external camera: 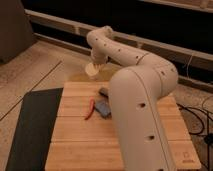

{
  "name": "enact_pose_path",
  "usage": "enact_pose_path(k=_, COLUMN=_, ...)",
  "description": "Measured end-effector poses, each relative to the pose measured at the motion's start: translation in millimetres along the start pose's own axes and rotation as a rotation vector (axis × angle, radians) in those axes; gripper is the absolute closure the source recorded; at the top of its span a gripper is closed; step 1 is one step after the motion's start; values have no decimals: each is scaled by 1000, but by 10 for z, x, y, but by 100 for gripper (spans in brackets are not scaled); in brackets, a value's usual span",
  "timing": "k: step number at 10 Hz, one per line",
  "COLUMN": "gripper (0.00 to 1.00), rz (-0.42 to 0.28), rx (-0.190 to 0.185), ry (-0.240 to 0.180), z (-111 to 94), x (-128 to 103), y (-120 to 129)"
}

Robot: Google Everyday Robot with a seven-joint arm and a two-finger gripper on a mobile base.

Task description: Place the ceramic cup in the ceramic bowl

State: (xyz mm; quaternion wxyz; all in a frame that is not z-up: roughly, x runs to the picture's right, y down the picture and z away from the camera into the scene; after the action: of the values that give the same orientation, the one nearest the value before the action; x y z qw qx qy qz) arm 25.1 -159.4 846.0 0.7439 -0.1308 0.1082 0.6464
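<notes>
Over the far edge of the wooden table [75, 145], the gripper [95, 64] hangs at the end of the white arm [140, 100], clamped on the cup [92, 69]. The cup is small, plain and cream-white, with no handle that shows. It sits lifted off the table, tipped to one side rather than upright, and it touches nothing but the gripper. Its pale body stands out against the darker floor [30, 70] beyond the table. The arm rises from the table's near right side as a thick white column, bends over toward the far left, then drops down to the cup, hiding much of the table's right half. Near the middle of the table lies a thin red thing [90, 108], curved and lying flat. Just beside it, toward the arm, is a flat blue-grey thing [103, 108], partly covered by the arm; I cannot tell what it is. Farther back on the table, between those two and the cup, sits a small dark block [103, 91], also right against the arm. All three are well apart from the cup. A dark mat [32, 130] lies flat along the table's left side, touching its edge. Past the table's right edge some cables [205, 120] trail over the floor.
</notes>
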Motion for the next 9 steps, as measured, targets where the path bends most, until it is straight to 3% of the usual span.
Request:
enact_pose_path(k=2, gripper=100, rz=104, rx=54, ry=-37, z=-209, x=61, y=-520)
enact_pose_path(k=3, gripper=100, rz=188, rx=71, ry=-62, z=-315, x=118, y=-851)
enact_pose_path(k=5, gripper=100, rz=294, rx=77, ry=-87, z=-412, x=209, y=-1217)
enact_pose_path(k=9, gripper=100, rz=306, rx=75, ry=-84, z=-399, x=231, y=-1217)
